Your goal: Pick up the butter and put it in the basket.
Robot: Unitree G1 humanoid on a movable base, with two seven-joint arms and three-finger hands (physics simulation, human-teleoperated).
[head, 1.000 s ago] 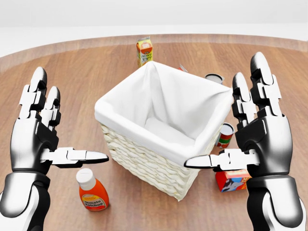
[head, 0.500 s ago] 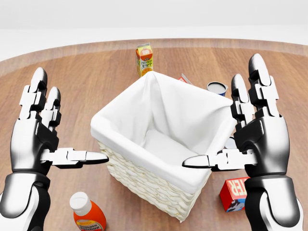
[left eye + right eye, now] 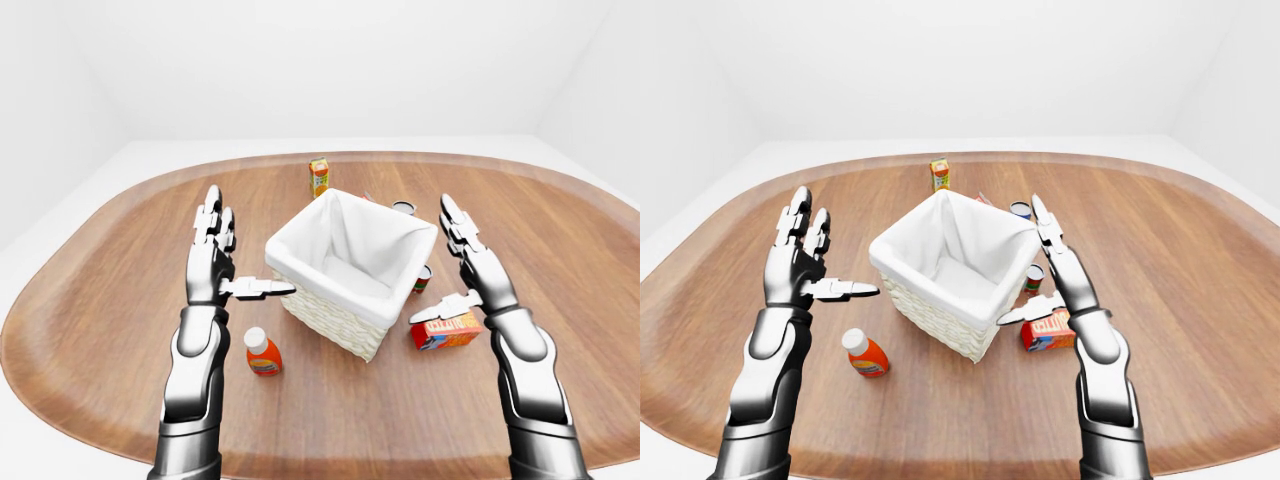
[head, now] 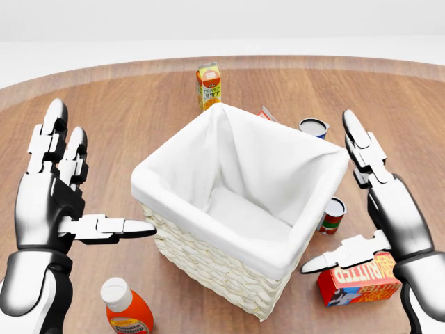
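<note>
A bare simulated test room: an oval wooden table (image 3: 120,300) of groceries stands amid blank white walls (image 3: 330,60).

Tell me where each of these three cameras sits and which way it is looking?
Head view: on the robot's head, looking down close over the basket; left hand and right hand show.
Left-eye view: on the head, wider, taking in the whole wooden table and both forearms.
Right-eye view: its twin, set slightly aside, so the basket sits further left.
All three share the basket, the butter box and ketchup bottle.
</note>
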